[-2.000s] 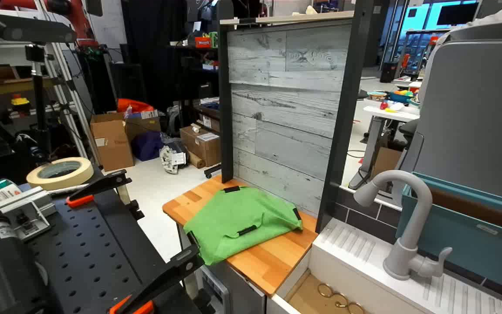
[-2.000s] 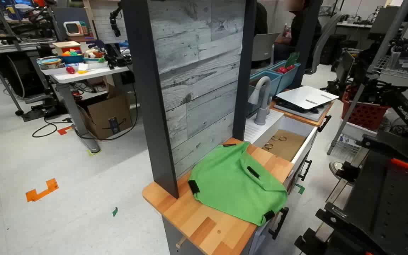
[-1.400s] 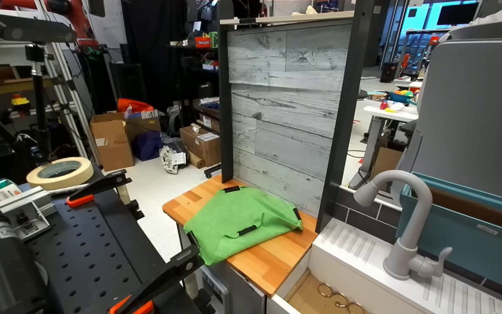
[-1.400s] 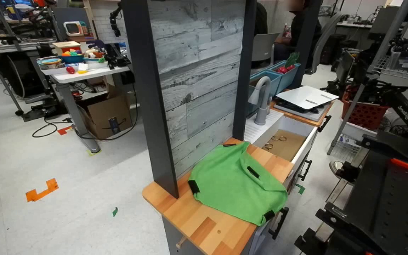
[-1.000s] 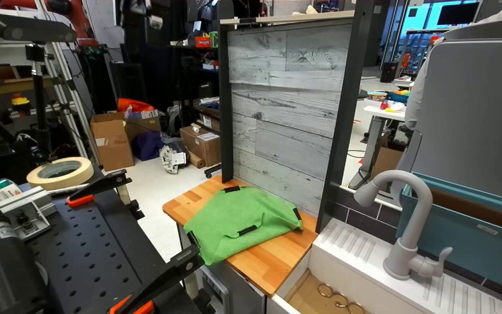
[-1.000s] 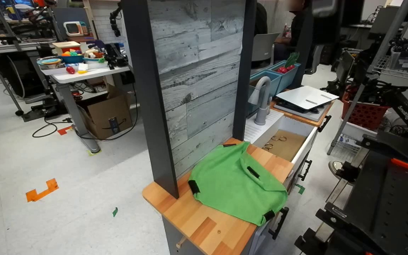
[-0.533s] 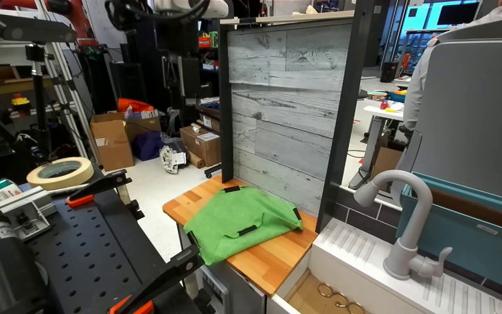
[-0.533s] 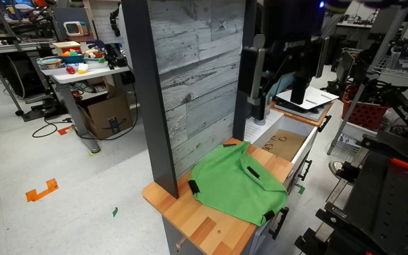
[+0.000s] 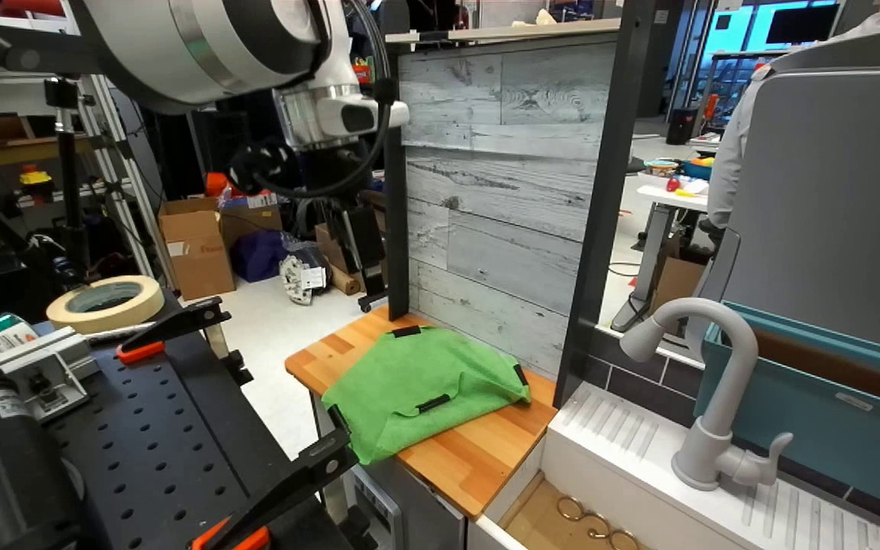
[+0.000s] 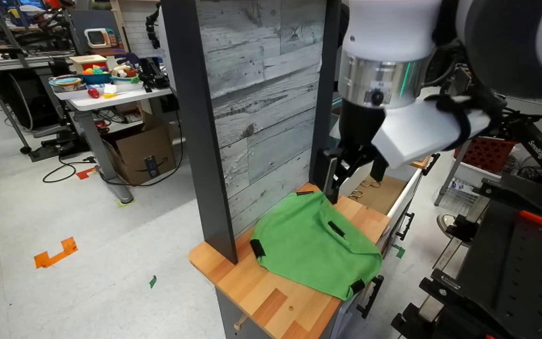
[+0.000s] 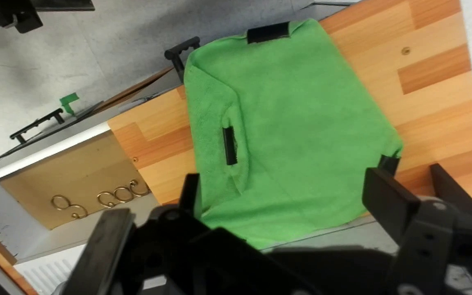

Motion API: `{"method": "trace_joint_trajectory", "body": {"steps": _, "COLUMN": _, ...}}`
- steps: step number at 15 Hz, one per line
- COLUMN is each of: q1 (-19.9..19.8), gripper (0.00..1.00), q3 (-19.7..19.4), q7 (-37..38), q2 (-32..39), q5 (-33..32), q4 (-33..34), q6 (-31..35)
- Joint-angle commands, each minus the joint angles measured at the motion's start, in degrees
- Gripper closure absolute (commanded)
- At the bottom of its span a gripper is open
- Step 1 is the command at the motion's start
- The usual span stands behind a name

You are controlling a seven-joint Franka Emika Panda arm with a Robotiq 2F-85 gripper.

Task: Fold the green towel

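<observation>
The green towel [image 9: 425,382] lies spread and rumpled on the small wooden tabletop [image 9: 463,466]. It shows in both exterior views [image 10: 313,245] and in the wrist view [image 11: 301,114]. One edge is turned over, with a black strip on it, and more black strips sit on other edges. My gripper [image 11: 284,190] is open and empty, its fingers wide apart above the panel side of the towel. In an exterior view the gripper [image 10: 355,183] hangs near the towel's far end, apart from it as far as I can tell. Its fingers are partly hidden in an exterior view [image 9: 363,260].
An upright grey wood panel [image 9: 501,183] with dark posts stands along the tabletop's back edge, close to the gripper. An open drawer [image 10: 379,202] with brass rings and a grey faucet [image 9: 730,382] adjoin the tabletop. A black perforated bench [image 9: 157,451] with clamps stands on the opposite side.
The arm and gripper have come into view from above and moved down toward the towel. The gripper has turned as it came down. The towel has not moved.
</observation>
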Motion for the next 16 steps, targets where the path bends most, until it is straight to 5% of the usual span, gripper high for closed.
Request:
{"method": "trace_joint_trajectory", "body": {"steps": 1, "q1": 8.04, "gripper": 0.0, "q3": -6.87, "q7": 5.84, "q2": 8.6, "q5": -5.06, "q4": 4.93, "q6": 3.21}}
{"method": "trace_joint_trajectory", "body": {"steps": 5, "q1": 10.24, "gripper": 0.0, "q3": -6.73, "q7": 4.24, "q2": 15.95, "q5": -1.18, "q4": 9.65, "q6": 6.14}}
{"method": "trace_joint_trajectory", "body": {"steps": 14, "q1": 10.98, "gripper": 0.0, "q3": -7.29, "q7": 2.62, "q2": 13.72, "q5": 0.86, "q4": 7.07, "q6": 4.43}}
{"method": "trace_joint_trajectory", "body": {"steps": 16, "q1": 13.66, "gripper": 0.0, "q3": -10.11, "q7": 6.15, "q2": 15.61, "q5": 0.9, "q4": 8.42, "q6": 5.53}}
